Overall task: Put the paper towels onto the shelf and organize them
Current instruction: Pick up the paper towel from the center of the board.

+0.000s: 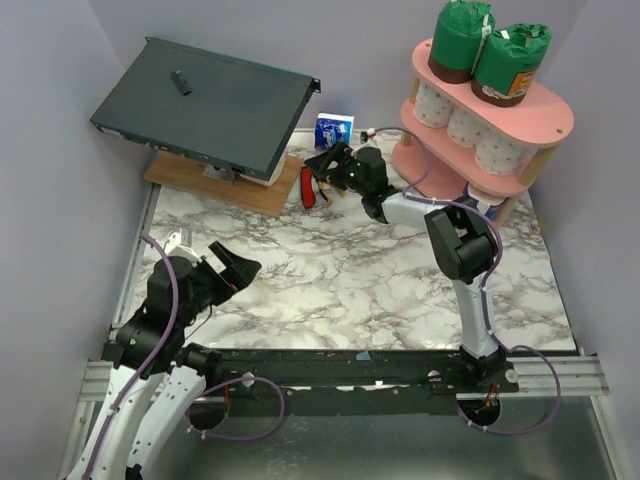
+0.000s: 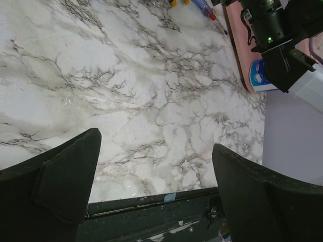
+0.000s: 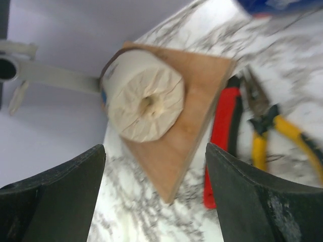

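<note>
Your right gripper [image 3: 151,201] has its jaws spread and empty, aimed at a bare white paper roll [image 3: 144,96]. The roll lies on its side on the thin brown wooden board [image 3: 189,126] at the far left of the marble tabletop [image 1: 330,290].

It sits under the overhanging corner of the dark grey flat metal box [image 1: 205,100], so you have little room above it. Come in high and a finger could strike the box. Come in low and it could catch the board's edge and shove the board. The roll rests free on its curved side, so a one-sided touch may send it rolling further under the box.

Just right of the board lie red-handled pliers [image 3: 224,131] and yellow-handled pliers [image 3: 282,131], which a wide approach could snag. A blue-and-white wrapped roll [image 1: 335,128] waits at the far edge, beyond the right gripper.

The pink three-tier shelf [image 1: 545,115] stands at the far right, with two green-wrapped rolls [image 1: 465,40] on top and three white rolls [image 1: 465,125] on the middle board. Space there looks tight, and I judge that a careless placement could knock a neighbour off.

Your left gripper [image 1: 232,268] hangs wide open and empty over the near left of the table, well apart from everything.
</note>
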You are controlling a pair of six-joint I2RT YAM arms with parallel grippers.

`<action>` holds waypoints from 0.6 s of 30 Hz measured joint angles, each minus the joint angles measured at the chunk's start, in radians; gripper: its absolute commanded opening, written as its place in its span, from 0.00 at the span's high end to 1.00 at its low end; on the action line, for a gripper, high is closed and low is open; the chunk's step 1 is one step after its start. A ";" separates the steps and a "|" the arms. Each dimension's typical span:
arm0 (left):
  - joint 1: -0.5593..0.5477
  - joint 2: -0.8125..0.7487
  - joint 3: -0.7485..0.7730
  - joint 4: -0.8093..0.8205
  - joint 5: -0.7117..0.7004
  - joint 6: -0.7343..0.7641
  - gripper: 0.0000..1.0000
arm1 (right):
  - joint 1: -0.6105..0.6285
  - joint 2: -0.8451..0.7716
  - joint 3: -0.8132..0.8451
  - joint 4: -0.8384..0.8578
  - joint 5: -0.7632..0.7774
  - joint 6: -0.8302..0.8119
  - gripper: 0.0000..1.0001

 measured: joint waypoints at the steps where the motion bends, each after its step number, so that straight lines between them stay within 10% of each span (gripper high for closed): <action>1: 0.000 -0.029 -0.008 -0.010 -0.008 -0.002 0.06 | 0.010 0.001 -0.003 0.002 -0.011 0.018 0.17; 18: 0.000 -0.226 -0.055 -0.150 -0.117 -0.038 0.06 | 0.077 0.225 0.215 0.101 -0.039 0.252 0.21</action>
